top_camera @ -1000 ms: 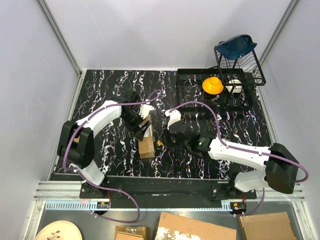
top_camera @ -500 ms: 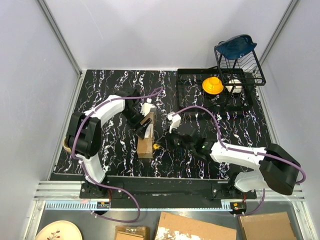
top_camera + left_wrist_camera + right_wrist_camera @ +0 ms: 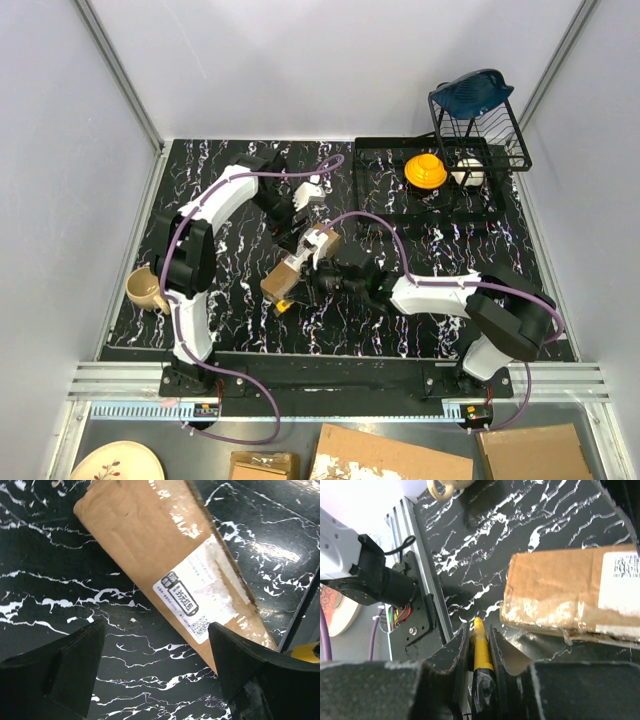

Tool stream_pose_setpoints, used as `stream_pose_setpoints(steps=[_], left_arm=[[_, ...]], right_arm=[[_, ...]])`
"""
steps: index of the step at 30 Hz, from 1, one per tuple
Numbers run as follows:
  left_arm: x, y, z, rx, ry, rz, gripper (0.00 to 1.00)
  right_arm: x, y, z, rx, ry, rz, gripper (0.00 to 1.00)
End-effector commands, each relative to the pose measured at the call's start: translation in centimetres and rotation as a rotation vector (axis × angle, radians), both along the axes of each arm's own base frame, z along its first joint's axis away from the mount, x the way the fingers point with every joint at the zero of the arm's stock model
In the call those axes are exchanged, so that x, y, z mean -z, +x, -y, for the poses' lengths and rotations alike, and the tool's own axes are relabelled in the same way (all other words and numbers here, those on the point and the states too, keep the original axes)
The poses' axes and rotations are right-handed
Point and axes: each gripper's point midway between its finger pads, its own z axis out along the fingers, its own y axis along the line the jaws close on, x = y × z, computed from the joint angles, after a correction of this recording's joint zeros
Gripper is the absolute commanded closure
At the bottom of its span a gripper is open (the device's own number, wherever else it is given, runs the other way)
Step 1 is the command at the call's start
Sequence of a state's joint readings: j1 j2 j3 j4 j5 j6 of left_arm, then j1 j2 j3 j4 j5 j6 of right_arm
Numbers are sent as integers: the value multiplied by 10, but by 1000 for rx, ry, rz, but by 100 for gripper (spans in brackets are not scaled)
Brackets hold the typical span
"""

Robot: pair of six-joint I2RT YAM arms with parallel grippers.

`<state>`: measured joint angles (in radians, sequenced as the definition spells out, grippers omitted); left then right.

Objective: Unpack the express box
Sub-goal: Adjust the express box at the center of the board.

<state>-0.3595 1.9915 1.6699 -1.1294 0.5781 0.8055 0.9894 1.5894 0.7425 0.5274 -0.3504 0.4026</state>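
The left gripper (image 3: 156, 630) hung over the table with its jaws spread wide and nothing between them. In the left wrist view its two dark fingers (image 3: 75, 665) stood one over bare table and one over the lower edge of the express box (image 3: 165, 545) without touching it. The box lay slantwise below, showing its brown taped top face and a white shipping label (image 3: 200, 600).

The right gripper (image 3: 477, 640) was closed narrowly on a yellow-and-black utility knife (image 3: 481, 655), its fingers pressed against both sides of the handle. The knife's yellow tip pointed forward and stopped just short of the box's crumpled, tape-covered end. Whether the tip touched the cardboard could not be told.

From the top camera the box lay near the middle of the black marbled table (image 3: 480, 250). It ran diagonally, its near end to the left and its far end to the right. The left arm reached in over it from the far side, and the right arm came in low from the right. The knife's tip showed just beside the box's near-left corner.

A tan mug (image 3: 145, 288) stood at the table's left edge, well apart from the box. At the far right sat a black tray (image 3: 375, 185) and a wire dish rack (image 3: 500, 130), with a yellow object (image 3: 425, 170) on the tray.
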Motion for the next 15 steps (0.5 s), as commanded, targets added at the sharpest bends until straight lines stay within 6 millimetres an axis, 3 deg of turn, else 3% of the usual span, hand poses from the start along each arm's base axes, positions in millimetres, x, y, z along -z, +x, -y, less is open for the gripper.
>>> stream_pose_setpoints(steps=[1, 5, 6, 8, 11, 12, 15], left_arm=[[-26, -9, 13, 118, -118, 17, 12], [-37, -3, -12, 21, -87, 15, 12], [-40, -2, -20, -13, -78, 13, 12], [-52, -3, -40, -128, -64, 12, 12], [-56, -16, -64, -230, -20, 28, 12], [-55, -21, -70, -243, -7, 35, 12], [-47, -48, -82, -231, 6, 43, 12]], right_arm=[[-47, 4, -21, -62, 124, 117, 100], [-54, 13, -9, -54, 65, 275, 100], [-65, 18, 2, -8, 56, 322, 100], [-65, 28, 18, 42, -12, 407, 100], [-63, 59, 52, 202, -118, 470, 100], [-62, 78, 68, 288, -161, 505, 100], [-59, 110, 88, 435, -204, 500, 100]])
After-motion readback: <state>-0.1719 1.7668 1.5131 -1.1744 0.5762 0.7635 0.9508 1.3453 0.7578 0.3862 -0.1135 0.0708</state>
